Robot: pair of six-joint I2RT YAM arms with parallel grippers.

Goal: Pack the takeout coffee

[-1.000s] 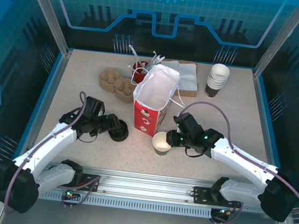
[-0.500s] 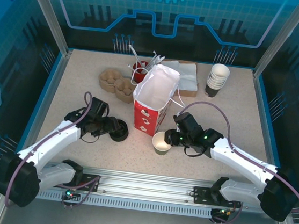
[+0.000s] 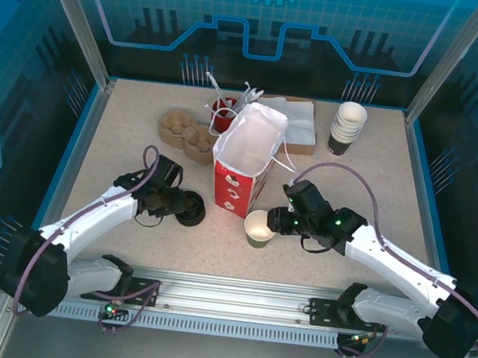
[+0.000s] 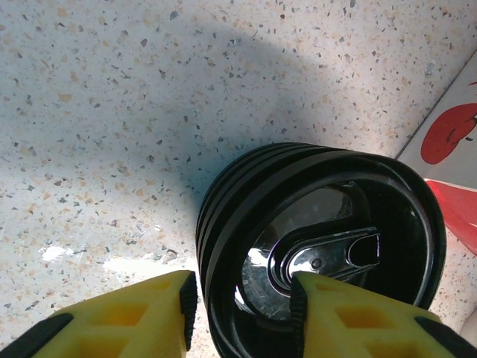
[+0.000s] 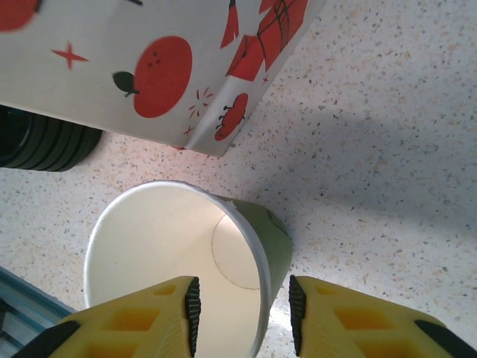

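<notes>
Left claw (image 4: 242, 289) straddles the rim of the stacked black lids (image 4: 328, 224), whether biting I cannot tell; right claw (image 5: 243, 292) stands slack about the lidless cup (image 5: 168, 235), on the worktop (image 5: 387, 149) beside the bag (image 5: 149, 67). Dragging its wall could topple it.

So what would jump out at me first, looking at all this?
Probably the tall red-and-white paper bag standing open in the middle of the table. An arm flanks it on each side. The left end effector straddles the rim of a low black round lid piece, and the right end effector straddles the wall of a lidless paper cup by the bag's front corner.
</notes>
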